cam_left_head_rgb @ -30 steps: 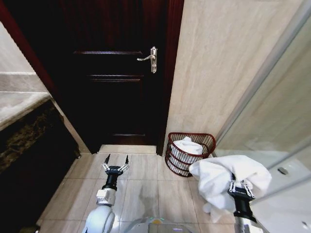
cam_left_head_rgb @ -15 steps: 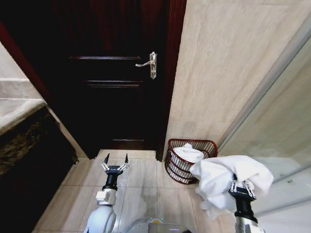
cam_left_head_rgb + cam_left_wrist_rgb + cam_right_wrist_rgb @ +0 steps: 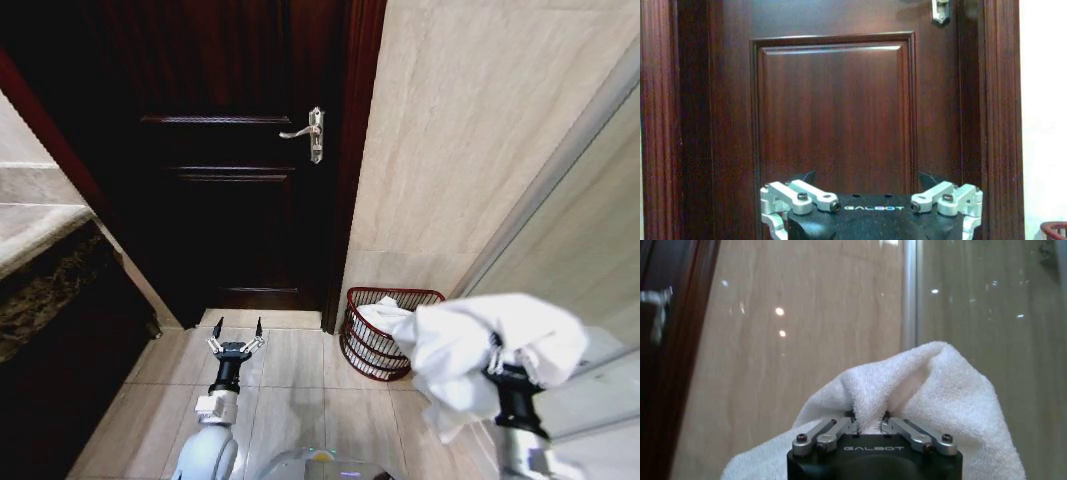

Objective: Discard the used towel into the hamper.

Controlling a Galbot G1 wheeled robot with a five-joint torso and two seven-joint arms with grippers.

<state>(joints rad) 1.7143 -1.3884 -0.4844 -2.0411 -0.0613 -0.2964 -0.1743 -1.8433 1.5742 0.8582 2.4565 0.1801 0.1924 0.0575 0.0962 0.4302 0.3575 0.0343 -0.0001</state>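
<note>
A white towel (image 3: 480,350) hangs bunched from my right gripper (image 3: 508,358), which is shut on it at the lower right of the head view. In the right wrist view the fingers pinch a fold of the towel (image 3: 920,385). The hamper (image 3: 385,335), a dark red open-weave basket, stands on the floor in the corner by the door frame, just left of and beyond the held towel; white cloth (image 3: 380,315) lies inside it. My left gripper (image 3: 237,335) is open and empty, low over the floor tiles in front of the door.
A dark wooden door (image 3: 230,170) with a metal handle (image 3: 310,130) faces me. A beige tiled wall (image 3: 450,150) stands right of it, a glass shower panel (image 3: 590,260) at far right. A dark cabinet under a stone counter (image 3: 40,290) lines the left.
My right gripper has lifted the towel higher and slightly right. The view tilted up earlier, then held. The left arm has not moved.
</note>
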